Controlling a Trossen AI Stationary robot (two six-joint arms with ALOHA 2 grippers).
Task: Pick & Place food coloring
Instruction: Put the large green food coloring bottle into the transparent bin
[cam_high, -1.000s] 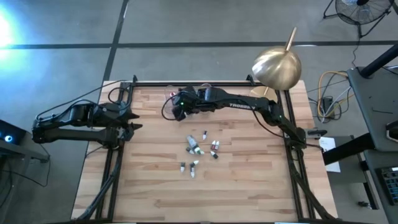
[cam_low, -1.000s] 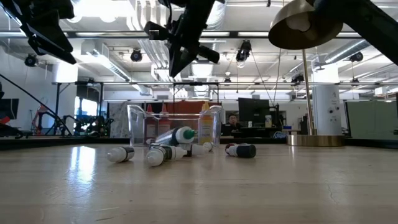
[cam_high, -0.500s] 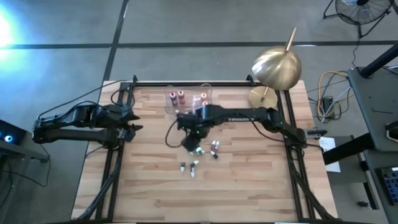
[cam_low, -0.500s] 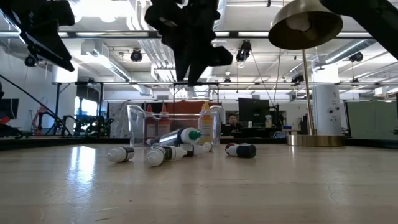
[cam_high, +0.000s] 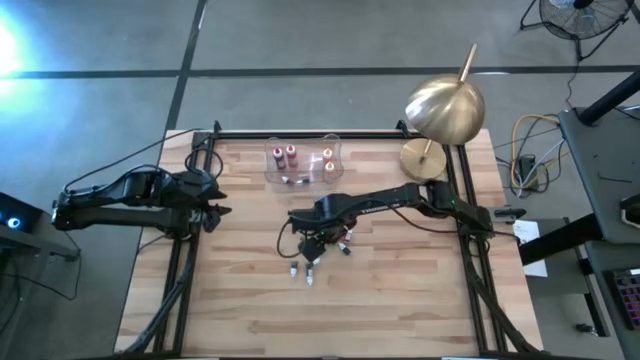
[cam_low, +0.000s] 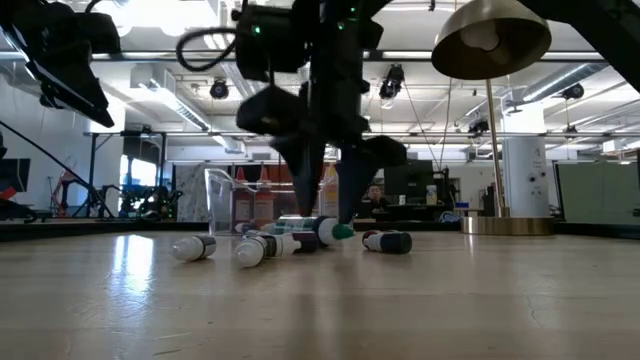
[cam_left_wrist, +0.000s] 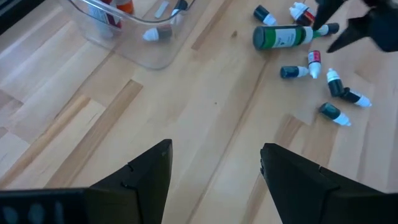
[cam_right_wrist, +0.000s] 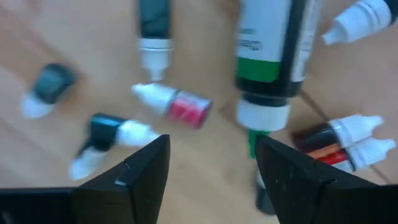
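Observation:
Several tiny food coloring bottles (cam_high: 308, 270) lie on their sides in a loose pile at mid-table, with one larger green-labelled bottle (cam_right_wrist: 270, 56) among them. My right gripper (cam_low: 326, 215) hangs open over the pile, fingers pointing down, with a red bottle (cam_right_wrist: 180, 102) just ahead of the gap. The larger bottle's green nozzle (cam_low: 342, 232) lies beside one finger. My left gripper (cam_left_wrist: 214, 168) waits open near the table's left edge (cam_high: 214, 205). My right gripper comes at the pile from above, pointing down. One finger (cam_right_wrist: 292, 180) stands right against the green nozzle (cam_right_wrist: 252, 142) of the larger bottle, which lies flat on the table. I cannot tell whether they touch.
A clear plastic tray (cam_high: 272, 170) at the far side holds several bottles, some upright. A brass lamp (cam_high: 443, 108) stands at the far right corner. Bare wood lies toward the near edge (cam_high: 330, 320).
My right gripper has come from above the tray toward the near edge, gone down onto the bottle pile, turned its fingers to point straight down, and opened.

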